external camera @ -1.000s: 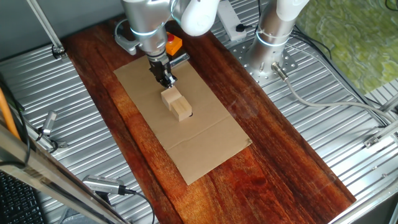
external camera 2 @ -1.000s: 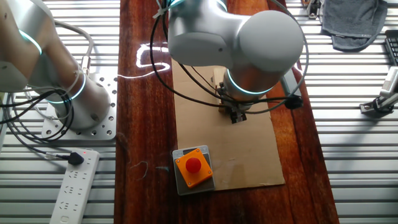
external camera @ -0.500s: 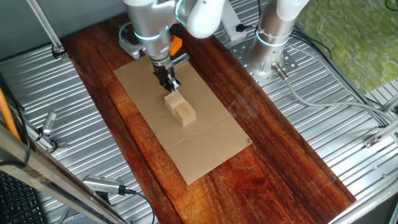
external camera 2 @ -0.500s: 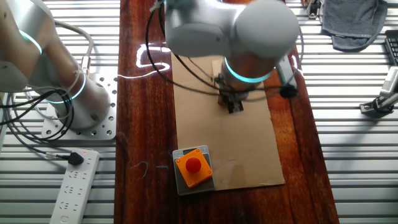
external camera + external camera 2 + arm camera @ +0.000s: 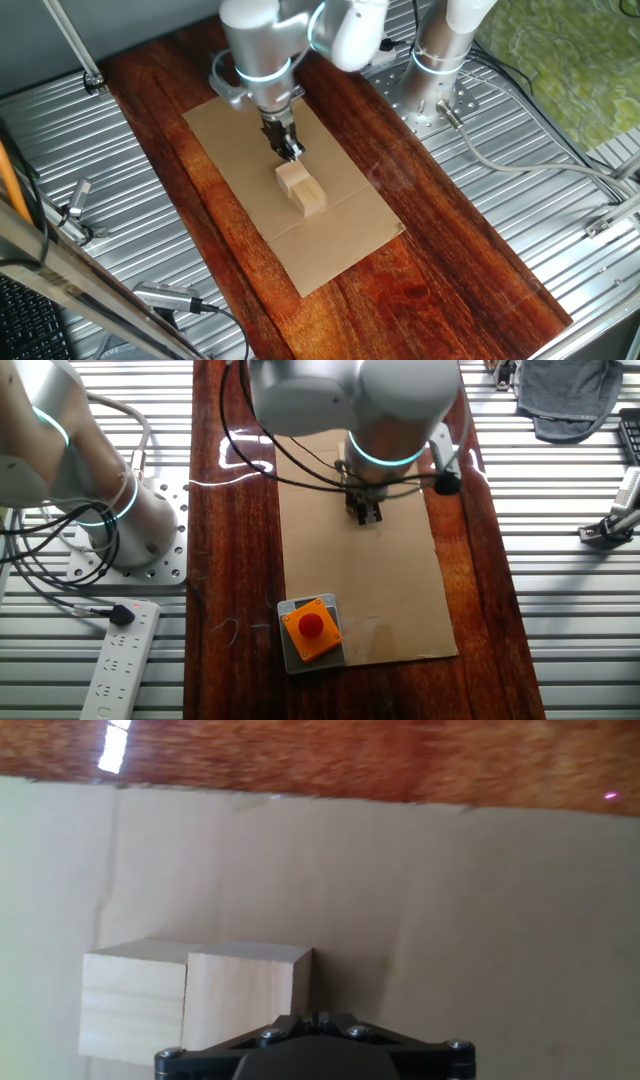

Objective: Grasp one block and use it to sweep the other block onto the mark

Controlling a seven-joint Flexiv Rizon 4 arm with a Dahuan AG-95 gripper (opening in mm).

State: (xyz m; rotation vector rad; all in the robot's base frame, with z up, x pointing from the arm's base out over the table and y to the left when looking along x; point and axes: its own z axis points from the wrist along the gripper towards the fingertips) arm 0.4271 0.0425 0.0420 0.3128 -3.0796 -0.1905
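Wooden table (image 5: 450, 230), cardboard sheet (image 5: 240, 170): fingers (image 5: 290, 152) shut, empty, two touching blocks just beyond.

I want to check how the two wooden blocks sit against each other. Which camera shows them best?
The hand view: the two wooden blocks sit at the lower left, side by side and touching, on the cardboard sheet. One fixed view shows them smaller, just past the gripper. In the other fixed view the arm hides them.
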